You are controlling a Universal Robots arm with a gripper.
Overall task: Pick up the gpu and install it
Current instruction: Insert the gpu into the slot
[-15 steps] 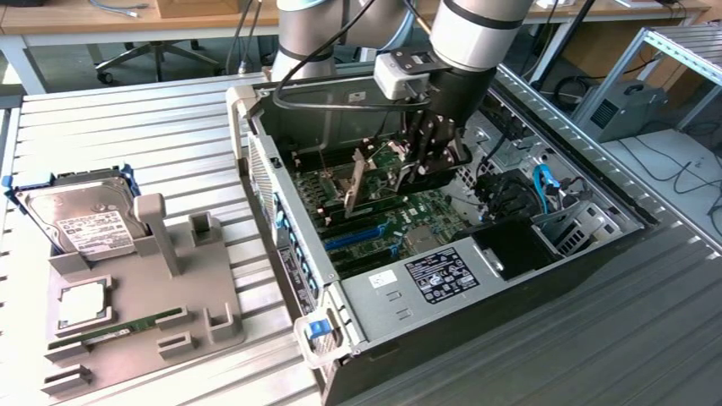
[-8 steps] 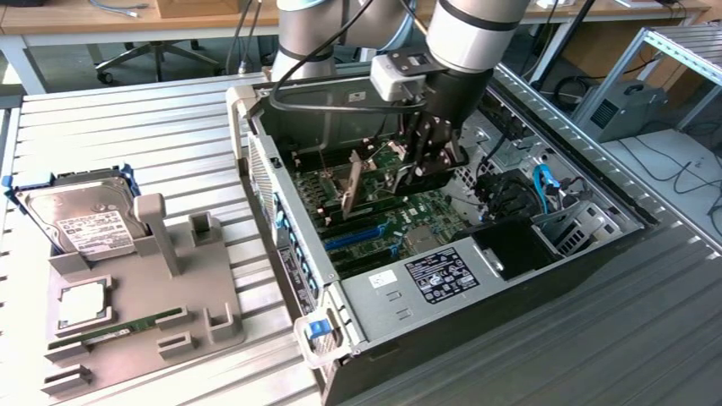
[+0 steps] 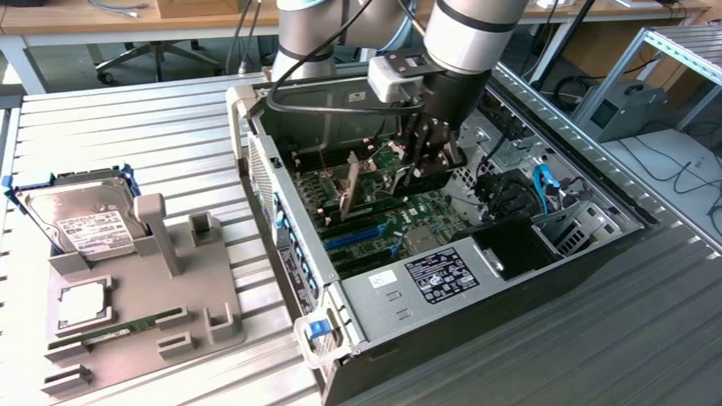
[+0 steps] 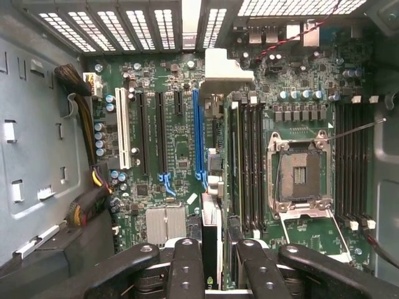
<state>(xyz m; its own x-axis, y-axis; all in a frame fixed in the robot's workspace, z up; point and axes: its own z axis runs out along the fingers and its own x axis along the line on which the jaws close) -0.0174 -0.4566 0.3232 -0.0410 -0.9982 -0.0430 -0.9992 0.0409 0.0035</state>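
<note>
The gpu (image 4: 211, 187) is a thin green circuit board with a pale, dull metal bracket (image 4: 221, 71) at one end. The gripper (image 4: 212, 265) fingers (image 4: 187, 268) are smooth black plastic with a slight sheen. The computer case (image 3: 373, 300) is bare grey sheet metal, satin-finished and perforated in places. The motherboard (image 4: 162, 137) is glossy green laminate. The table (image 3: 135, 127) is ribbed, brushed aluminium.

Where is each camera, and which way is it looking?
Exterior view: sits off the arm, above the table, looking down into the open computer case; the arm and its end effector show.
Wrist view: sits on the wrist, looking straight down at the motherboard; the end effector's fingers show, gripping the gpu edge-on.
Both see the motherboard and its blue slots.
</note>
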